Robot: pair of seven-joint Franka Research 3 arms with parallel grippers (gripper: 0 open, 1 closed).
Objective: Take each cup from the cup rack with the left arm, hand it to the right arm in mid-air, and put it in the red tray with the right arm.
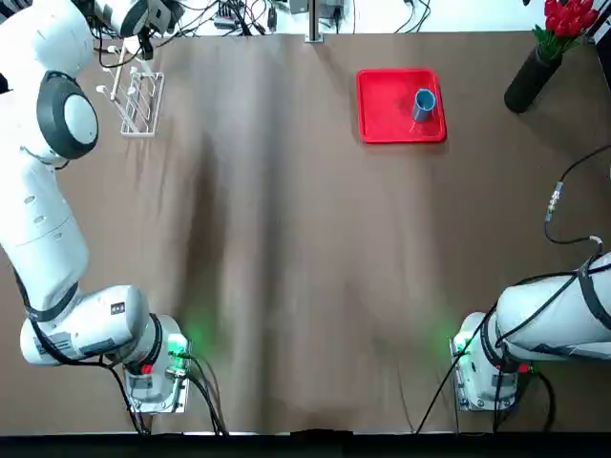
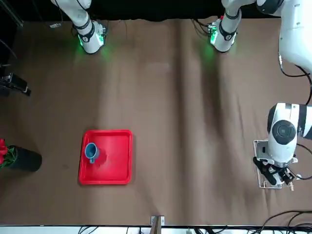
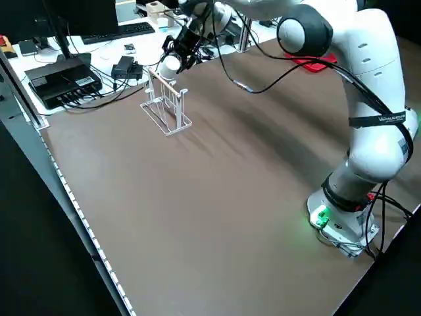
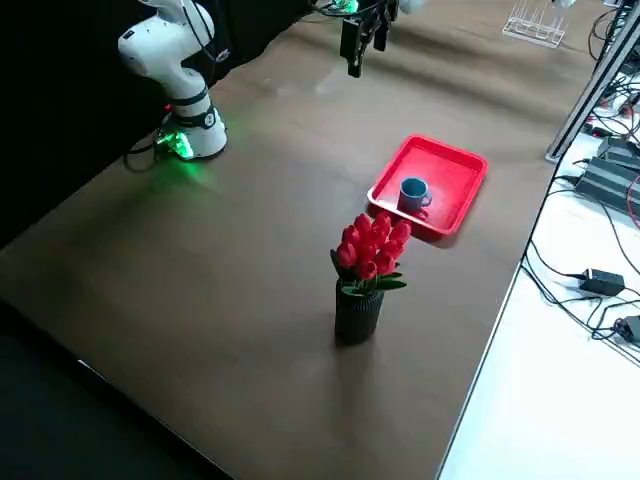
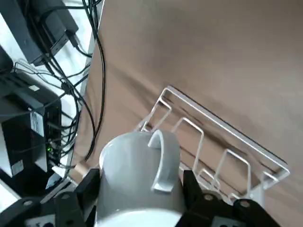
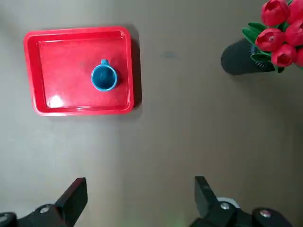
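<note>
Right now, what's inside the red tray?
Only the blue cup, upright on the red tray toward one edge. The tray floor under the cup is hidden.

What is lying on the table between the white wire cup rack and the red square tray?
Nothing: between the white wire cup rack and the flat red square tray, the top view shows only bare brown tablecloth.

Overhead camera looks straight down, arm bases at bottom. Front camera faces the robot from across the table. Side cameras raised, diagonal. Wrist cameras close: left over cup rack [image 5: 213,142], right high above red tray [image 6: 80,71], shared with overhead and front.
</note>
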